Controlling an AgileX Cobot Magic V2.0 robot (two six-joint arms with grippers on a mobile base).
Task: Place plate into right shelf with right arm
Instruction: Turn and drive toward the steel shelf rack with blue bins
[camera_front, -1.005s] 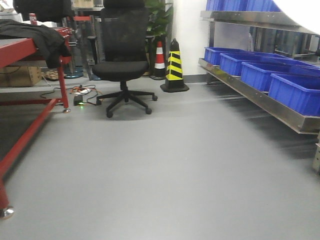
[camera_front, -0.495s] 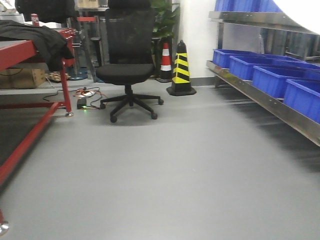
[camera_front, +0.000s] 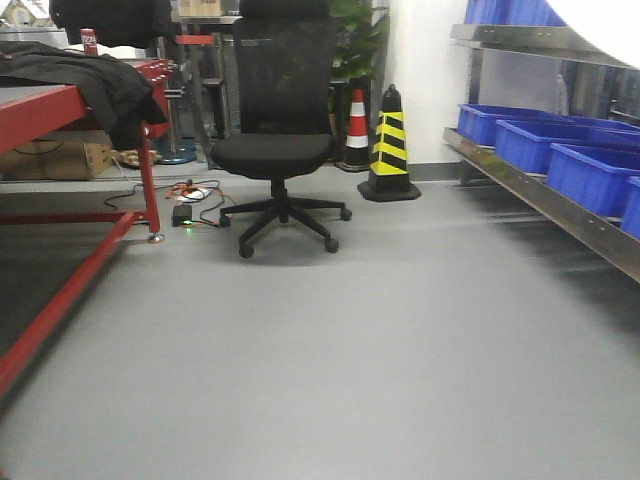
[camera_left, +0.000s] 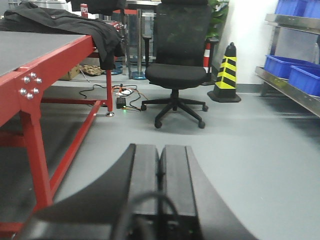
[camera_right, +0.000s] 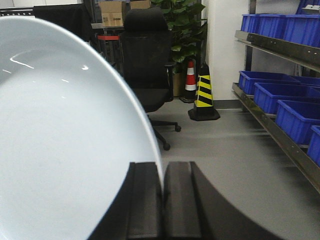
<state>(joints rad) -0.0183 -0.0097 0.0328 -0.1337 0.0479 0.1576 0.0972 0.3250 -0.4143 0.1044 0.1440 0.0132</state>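
Two sets differ: the right fingers (camera_right: 145, 200) pinch the plate (camera_right: 65, 150) by its rim, edge-on for carrying toward the shelf (camera_right: 280, 46) at right; the left fingers (camera_left: 145, 175) press together, empty.

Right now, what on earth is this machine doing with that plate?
A two-armed robot holds a white plate by its rim in the right end effector. The left end effector is shut and empty. The plate is meant for the steel shelf with blue bins on the right, but it is not there yet; an office chair stands ahead.
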